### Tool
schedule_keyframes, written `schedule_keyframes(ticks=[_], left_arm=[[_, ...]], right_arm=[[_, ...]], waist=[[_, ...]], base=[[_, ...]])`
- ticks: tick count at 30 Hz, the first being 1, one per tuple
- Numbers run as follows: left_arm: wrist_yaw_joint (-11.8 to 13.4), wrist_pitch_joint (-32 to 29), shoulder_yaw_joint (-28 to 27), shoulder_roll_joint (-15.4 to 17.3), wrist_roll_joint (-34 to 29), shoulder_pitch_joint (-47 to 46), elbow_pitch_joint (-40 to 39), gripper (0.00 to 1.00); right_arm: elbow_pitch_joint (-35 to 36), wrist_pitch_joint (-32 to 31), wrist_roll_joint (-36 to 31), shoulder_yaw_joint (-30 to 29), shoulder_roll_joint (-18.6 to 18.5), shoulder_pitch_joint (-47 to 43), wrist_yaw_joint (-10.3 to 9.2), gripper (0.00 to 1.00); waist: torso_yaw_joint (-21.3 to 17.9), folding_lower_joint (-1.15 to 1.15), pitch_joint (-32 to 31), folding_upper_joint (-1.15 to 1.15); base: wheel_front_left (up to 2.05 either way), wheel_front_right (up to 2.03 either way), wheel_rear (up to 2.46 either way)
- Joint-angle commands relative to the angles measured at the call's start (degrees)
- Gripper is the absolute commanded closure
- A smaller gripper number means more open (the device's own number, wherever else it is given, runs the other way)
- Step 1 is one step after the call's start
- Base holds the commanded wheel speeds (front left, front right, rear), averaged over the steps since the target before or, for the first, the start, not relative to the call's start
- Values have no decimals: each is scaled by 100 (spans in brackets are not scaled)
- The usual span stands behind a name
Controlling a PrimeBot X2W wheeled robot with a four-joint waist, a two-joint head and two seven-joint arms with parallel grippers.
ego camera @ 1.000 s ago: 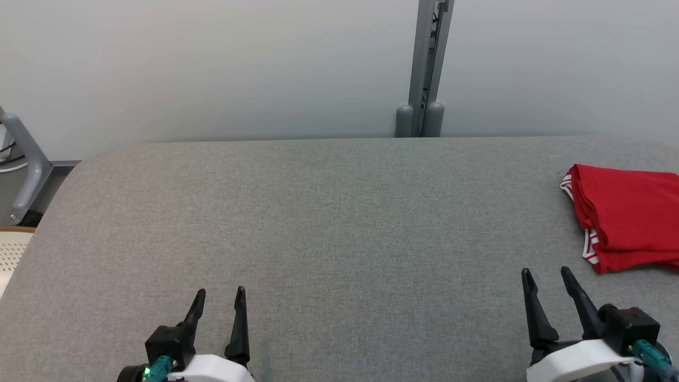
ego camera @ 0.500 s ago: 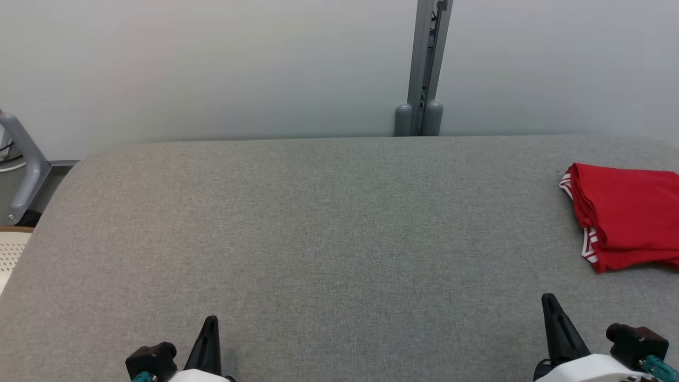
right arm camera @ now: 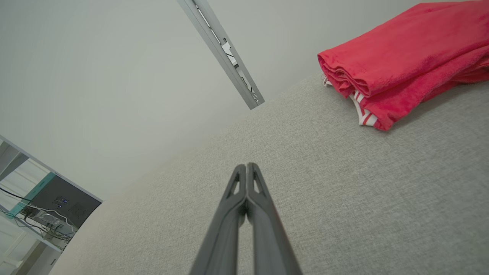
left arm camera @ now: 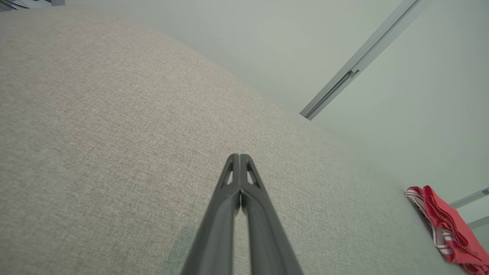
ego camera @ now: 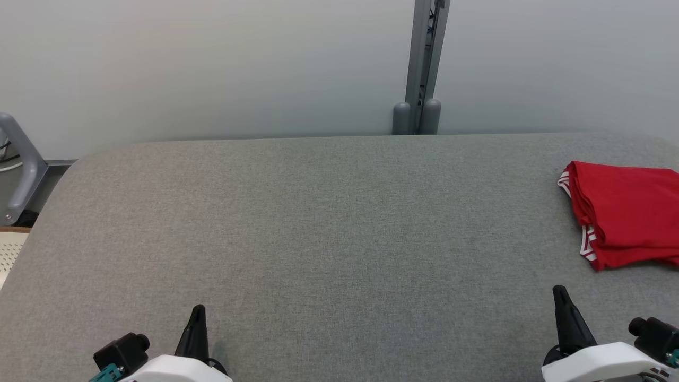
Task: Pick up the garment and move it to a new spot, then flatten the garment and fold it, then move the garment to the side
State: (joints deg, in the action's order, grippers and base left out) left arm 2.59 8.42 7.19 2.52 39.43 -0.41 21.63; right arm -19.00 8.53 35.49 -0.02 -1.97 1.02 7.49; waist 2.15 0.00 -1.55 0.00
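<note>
Both of my tools are empty. The left gripper [ego camera: 197,310], at seven o'clock in the head view, and the right gripper [ego camera: 560,292], at five o'clock, each have their fingers pressed tip to tip with nothing between them, low over the bare table [ego camera: 318,212]. The garment [ego camera: 626,212] lies at three o'clock by the table's right edge, well apart from the left gripper and near the right one without touching it. It is red with white-striped trim, doubled over into a thick, fairly neat stack of layers. From that I judge the pick-up, flattening, folding and the shift to the side all done, so the task looks at or close to its end. The stack's far side runs off the picture, so I cannot tell how tidy it is there.
</note>
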Motion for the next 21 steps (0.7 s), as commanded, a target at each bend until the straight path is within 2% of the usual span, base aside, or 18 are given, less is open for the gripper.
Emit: schedule_keyframes(ticks=[1,21], left_arm=[[-37,-30,-66,18,155,-186,-111,100],[-320,-445,-440,26,1604,-320,-301,100]], right_arm=[[113,-45,176,-44,-46,169,0,100],[231,-460,1728,-218,-66,283,0,100]], waist=[[-2,0,1,0],[-45,0,35,0]], base=[[0,0,0],[0,0,0]])
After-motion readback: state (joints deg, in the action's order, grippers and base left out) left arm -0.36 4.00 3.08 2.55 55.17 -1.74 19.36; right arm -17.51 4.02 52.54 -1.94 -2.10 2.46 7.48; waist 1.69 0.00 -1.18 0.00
